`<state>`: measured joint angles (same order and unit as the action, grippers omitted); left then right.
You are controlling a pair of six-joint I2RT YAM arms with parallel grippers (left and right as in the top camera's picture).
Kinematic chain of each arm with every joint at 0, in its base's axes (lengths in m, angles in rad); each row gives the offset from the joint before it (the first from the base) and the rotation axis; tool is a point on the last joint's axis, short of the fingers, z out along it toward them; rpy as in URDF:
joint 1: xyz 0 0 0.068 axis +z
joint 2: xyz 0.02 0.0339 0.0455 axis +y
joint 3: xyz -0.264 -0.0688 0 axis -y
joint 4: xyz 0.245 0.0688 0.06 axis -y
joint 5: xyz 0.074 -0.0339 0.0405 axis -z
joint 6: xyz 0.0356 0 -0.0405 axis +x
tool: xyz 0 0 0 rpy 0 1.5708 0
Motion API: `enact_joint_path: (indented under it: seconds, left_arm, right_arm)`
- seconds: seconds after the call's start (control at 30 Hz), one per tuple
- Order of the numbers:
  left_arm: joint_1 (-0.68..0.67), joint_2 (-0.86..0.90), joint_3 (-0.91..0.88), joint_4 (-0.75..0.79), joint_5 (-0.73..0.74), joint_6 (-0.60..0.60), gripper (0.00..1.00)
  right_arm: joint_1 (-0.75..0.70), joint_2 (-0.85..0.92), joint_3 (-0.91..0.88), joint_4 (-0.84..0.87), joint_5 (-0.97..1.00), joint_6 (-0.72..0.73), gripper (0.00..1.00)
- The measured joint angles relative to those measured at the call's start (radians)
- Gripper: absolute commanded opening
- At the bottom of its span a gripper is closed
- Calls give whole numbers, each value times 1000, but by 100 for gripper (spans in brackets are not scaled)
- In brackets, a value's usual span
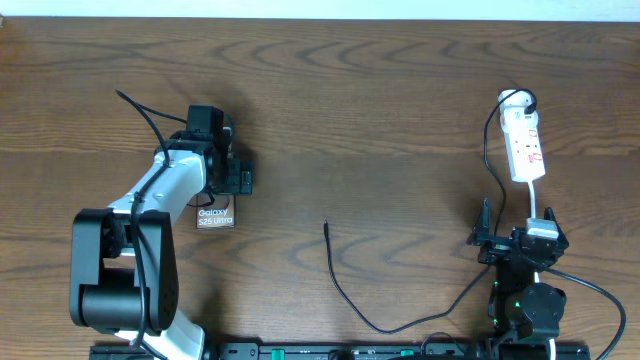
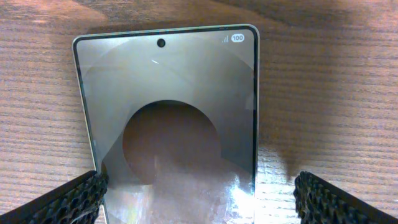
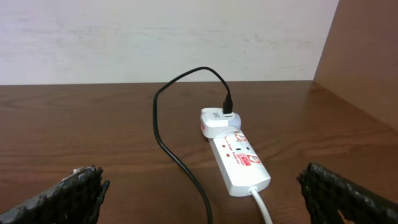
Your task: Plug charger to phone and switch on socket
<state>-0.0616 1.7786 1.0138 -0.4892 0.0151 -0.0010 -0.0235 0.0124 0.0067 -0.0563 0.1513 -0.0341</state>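
The phone (image 1: 215,216) lies flat on the table at the left, its upper part hidden under my left arm; it fills the left wrist view (image 2: 168,112). My left gripper (image 1: 232,172) (image 2: 199,199) is open, its fingers either side of the phone's middle, the left finger at its edge. The charger cable (image 1: 345,295) loops across the middle, its plug tip (image 1: 326,226) lying free. The white socket (image 1: 524,140) (image 3: 239,158) lies at the far right with a white plug in it. My right gripper (image 1: 520,240) (image 3: 202,193) is open and empty, short of the socket.
The socket's white cord (image 3: 261,205) runs toward my right gripper. The black charger cable (image 3: 180,155) passes between my right fingers. A pale wall (image 3: 168,37) stands behind the table and a brown panel (image 3: 367,50) at the right.
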Motion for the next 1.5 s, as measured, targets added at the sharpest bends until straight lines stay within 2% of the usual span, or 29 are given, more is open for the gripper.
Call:
enact_joint_path:
  seconds: [0.47, 0.67, 1.5]
  left_arm:
    - [3, 0, 0, 15, -16, -4, 98]
    - [41, 0, 0, 6, -44, -52, 98]
    - [59, 0, -24, -14, -10, -63, 98]
  right_arm:
    - [0, 0, 0, 0, 0, 0, 99]
    - [0, 0, 0, 0, 0, 0, 99]
    - [0, 0, 0, 0, 0, 0, 99]
